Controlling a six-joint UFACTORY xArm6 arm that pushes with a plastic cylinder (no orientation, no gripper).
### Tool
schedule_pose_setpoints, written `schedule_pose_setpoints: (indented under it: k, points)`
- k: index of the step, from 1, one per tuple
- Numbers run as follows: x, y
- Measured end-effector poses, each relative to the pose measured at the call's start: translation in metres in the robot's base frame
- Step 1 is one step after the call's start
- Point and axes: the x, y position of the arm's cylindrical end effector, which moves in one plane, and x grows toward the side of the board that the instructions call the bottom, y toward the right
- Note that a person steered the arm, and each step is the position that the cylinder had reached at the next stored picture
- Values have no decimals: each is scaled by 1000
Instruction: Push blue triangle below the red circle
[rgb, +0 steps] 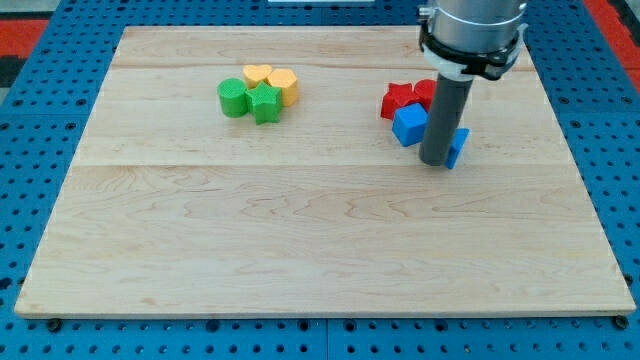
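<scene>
My tip (436, 161) rests on the board at the view's right, just left of a blue block (458, 146) that is mostly hidden behind the rod; its shape is hard to make out. A blue cube (409, 125) lies just up and left of the tip. Above it sit a red star-like block (397, 99) and another red block (425, 93), partly hidden by the rod; its shape cannot be told.
A cluster at the view's upper left holds a green round block (232, 97), a green star (265, 103), a yellow heart (257, 73) and a yellow block (285, 85). The wooden board (300, 240) lies on a blue pegboard.
</scene>
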Motion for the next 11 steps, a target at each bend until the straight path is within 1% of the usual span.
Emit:
schedule_pose_setpoints:
  k: [1, 2, 3, 4, 5, 7, 9, 11]
  points:
    - [-2, 10]
    - [5, 8]
    - [20, 21]
    - [20, 53]
    - [12, 53]
    - [-4, 8]
    - [-4, 10]
    - [-18, 11]
